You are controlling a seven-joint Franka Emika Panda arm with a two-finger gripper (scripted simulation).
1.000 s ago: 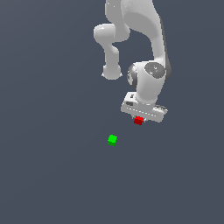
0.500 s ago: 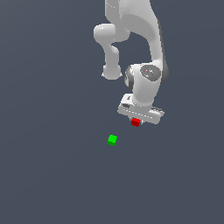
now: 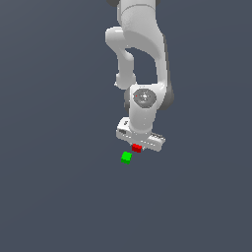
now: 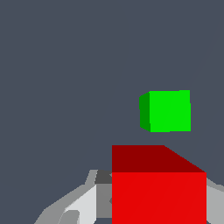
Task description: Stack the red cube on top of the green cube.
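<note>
Beside the green cube (image 3: 126, 157) now — red cube (image 3: 137, 147) closer

Red cube (image 3: 137, 147) bright red; green cube (image 3: 126, 157) bright green; arm (image 3: 140, 59) white

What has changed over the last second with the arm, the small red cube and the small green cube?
The gripper, shut on the small bright-red cube throughout, carried it toward the exterior view's left, closing most of the gap to the small bright-green cube. The red cube is now just beside and slightly above the green one, not yet over it. The green cube stayed where it was on the grey floor.
</note>
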